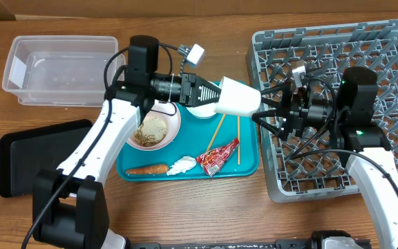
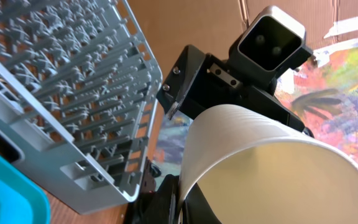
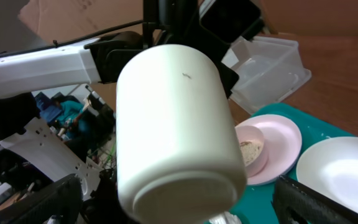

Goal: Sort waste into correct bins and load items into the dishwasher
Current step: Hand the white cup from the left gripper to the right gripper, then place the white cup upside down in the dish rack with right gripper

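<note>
now your left fingers (image 1: 200,90) are clamped on the rim of the one white cup (image 1: 239,97), held in the air on its side between the teal tray (image 1: 247,162) and the dish rack (image 1: 392,83). its base points straight at the right fingers (image 3: 322,202), which stand wide apart just beside it. on the tray lie two chopsticks (image 1: 218,131), one carrot (image 1: 146,168), one napkin (image 1: 182,165) and one wrapper (image 1: 218,158).

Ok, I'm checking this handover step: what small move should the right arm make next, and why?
Probably ease the right gripper forward around the base of the white cup. The left gripper, shut on its rim, holds it out sideways with the base facing the right gripper's open jaws, so a handover looks set up.
</note>
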Controlling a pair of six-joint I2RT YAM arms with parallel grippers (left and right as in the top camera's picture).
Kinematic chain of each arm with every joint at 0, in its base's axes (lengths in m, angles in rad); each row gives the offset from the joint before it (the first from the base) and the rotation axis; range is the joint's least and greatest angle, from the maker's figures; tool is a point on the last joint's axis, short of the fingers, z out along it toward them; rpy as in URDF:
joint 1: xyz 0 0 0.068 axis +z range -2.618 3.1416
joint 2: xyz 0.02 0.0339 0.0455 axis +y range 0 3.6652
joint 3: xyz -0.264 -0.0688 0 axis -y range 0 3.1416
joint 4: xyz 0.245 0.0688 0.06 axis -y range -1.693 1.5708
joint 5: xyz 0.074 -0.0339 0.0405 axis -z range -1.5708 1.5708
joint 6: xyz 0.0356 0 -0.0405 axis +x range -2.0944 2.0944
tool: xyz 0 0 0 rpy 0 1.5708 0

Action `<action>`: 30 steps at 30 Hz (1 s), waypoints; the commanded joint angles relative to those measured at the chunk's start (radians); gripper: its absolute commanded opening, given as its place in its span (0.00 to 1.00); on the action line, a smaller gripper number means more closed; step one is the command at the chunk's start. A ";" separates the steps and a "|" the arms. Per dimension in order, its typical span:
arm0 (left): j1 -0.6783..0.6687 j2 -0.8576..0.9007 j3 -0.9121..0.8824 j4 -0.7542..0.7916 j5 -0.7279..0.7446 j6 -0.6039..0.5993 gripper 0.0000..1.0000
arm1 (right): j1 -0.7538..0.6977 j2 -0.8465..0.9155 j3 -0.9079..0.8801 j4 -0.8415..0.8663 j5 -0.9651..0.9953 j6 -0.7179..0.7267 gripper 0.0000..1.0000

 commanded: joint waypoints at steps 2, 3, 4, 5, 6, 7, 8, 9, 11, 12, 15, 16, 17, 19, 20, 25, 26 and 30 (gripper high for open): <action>-0.032 -0.012 0.014 0.007 0.018 -0.026 0.04 | 0.037 -0.001 0.018 0.023 -0.036 -0.011 0.99; -0.036 -0.012 0.014 0.007 0.007 -0.032 0.04 | 0.046 -0.001 0.018 0.025 -0.035 -0.011 0.99; -0.039 -0.012 0.014 0.007 -0.006 -0.036 0.04 | 0.053 -0.001 0.018 0.029 -0.035 -0.011 0.99; -0.041 -0.012 0.014 0.008 -0.013 -0.036 0.04 | 0.058 -0.001 0.018 0.032 -0.035 -0.011 0.97; -0.042 -0.012 0.014 0.011 -0.018 -0.036 0.04 | 0.062 -0.001 0.018 0.034 -0.033 -0.011 0.95; -0.042 -0.012 0.014 0.010 -0.023 -0.042 0.04 | 0.065 -0.001 0.018 0.039 -0.031 -0.011 0.91; -0.042 -0.012 0.014 0.011 -0.023 -0.048 0.04 | 0.066 -0.001 0.018 0.043 -0.031 -0.011 0.89; -0.042 -0.012 0.014 0.010 -0.023 -0.053 0.04 | 0.066 -0.001 0.018 0.047 -0.031 -0.011 0.88; -0.042 -0.012 0.014 0.010 -0.023 -0.054 0.04 | 0.066 -0.001 0.018 0.061 -0.031 -0.011 0.82; -0.042 -0.012 0.014 0.010 -0.023 -0.054 0.04 | 0.066 -0.001 0.018 0.066 -0.026 -0.010 0.81; -0.042 -0.012 0.014 0.010 -0.023 -0.054 0.04 | 0.066 -0.001 0.018 0.070 0.007 -0.010 0.77; -0.042 -0.012 0.014 0.010 -0.023 -0.054 0.04 | 0.066 -0.001 0.018 0.070 0.017 -0.010 0.77; -0.042 -0.012 0.014 0.010 -0.023 -0.054 0.04 | 0.066 -0.001 0.018 0.070 0.023 -0.010 0.77; -0.042 -0.012 0.014 0.010 -0.023 -0.054 0.04 | 0.066 -0.001 0.018 0.070 0.042 -0.010 0.76; -0.042 -0.012 0.014 0.010 -0.023 -0.054 0.04 | 0.066 -0.001 0.018 0.070 0.050 -0.010 0.76; -0.042 -0.012 0.014 0.010 -0.024 -0.054 0.04 | 0.066 -0.001 0.018 0.074 0.060 -0.010 0.70; -0.042 -0.012 0.014 0.010 -0.026 -0.054 0.04 | 0.066 -0.001 0.018 0.074 0.060 -0.010 0.68; -0.042 -0.012 0.014 0.010 -0.026 -0.054 0.04 | 0.066 -0.001 0.018 0.074 0.060 -0.010 0.62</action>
